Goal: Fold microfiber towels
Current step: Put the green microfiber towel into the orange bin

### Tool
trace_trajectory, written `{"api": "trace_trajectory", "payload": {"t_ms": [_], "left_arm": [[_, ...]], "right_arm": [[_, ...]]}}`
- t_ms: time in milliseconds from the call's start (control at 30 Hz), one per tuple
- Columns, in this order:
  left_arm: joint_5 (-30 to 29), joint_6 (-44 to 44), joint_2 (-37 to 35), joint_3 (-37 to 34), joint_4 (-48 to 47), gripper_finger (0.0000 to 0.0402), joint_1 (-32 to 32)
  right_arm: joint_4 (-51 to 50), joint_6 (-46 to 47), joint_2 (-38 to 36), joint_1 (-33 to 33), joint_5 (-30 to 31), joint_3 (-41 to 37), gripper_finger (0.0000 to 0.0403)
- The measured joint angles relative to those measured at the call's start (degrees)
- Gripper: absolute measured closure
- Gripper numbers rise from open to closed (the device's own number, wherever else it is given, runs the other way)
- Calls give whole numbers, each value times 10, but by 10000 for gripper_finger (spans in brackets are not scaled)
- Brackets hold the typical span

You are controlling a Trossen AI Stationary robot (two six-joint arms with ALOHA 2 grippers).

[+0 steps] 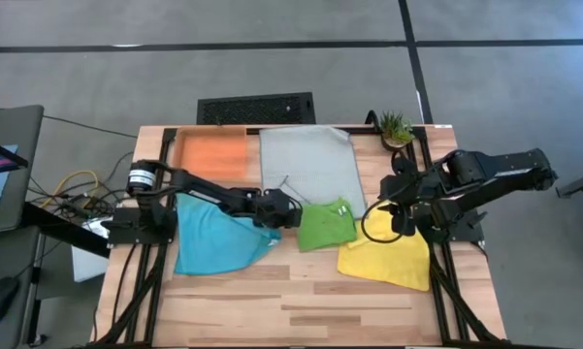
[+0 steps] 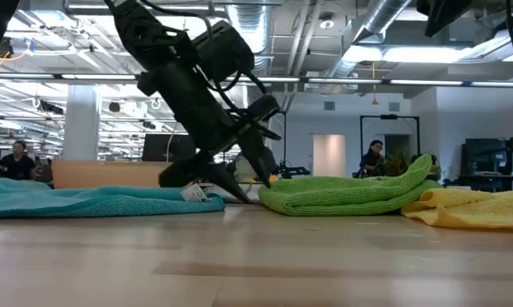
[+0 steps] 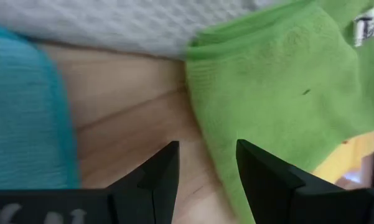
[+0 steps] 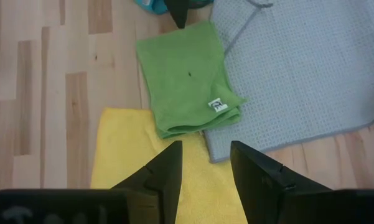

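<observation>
Done: lime green towel (image 1: pixel 327 225) folded mid-desk | Left: blue (image 1: pixel 211 242), grey (image 1: pixel 310 166), yellow (image 1: pixel 388 257) towels look unfolded around it | my left tool (image 1: pixel 293 209) open, empty, beside green | right tool (image 1: pixel 400 221) open above yellow

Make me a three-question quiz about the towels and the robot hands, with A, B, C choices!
1. Where is the left gripper?
A. Beside the green towel
B. On the plant
C. Over the tray

2. How many towels are there?
A. Two
B. Four
C. Six

3. What state is the green towel in?
A. Spread flat
B. Folded
C. Hanging in the air

Answers:
1 A, its tips sit at the towel's edge.
2 B, green, blue towel, grey towel, yellow towel.
3 B, layers show stacked in the low view.
</observation>
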Motion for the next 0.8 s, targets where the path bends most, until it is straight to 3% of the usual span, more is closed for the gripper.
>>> {"api": "trace_trajectory", "payload": {"t_ms": [233, 800], "left_arm": [[6, -7, 21, 1, 37, 251, 0], [-51, 0, 35, 1, 81, 251, 7]], "right_arm": [[0, -4, 0, 0, 0, 0, 244], [0, -5, 0, 0, 0, 0, 244]]}}
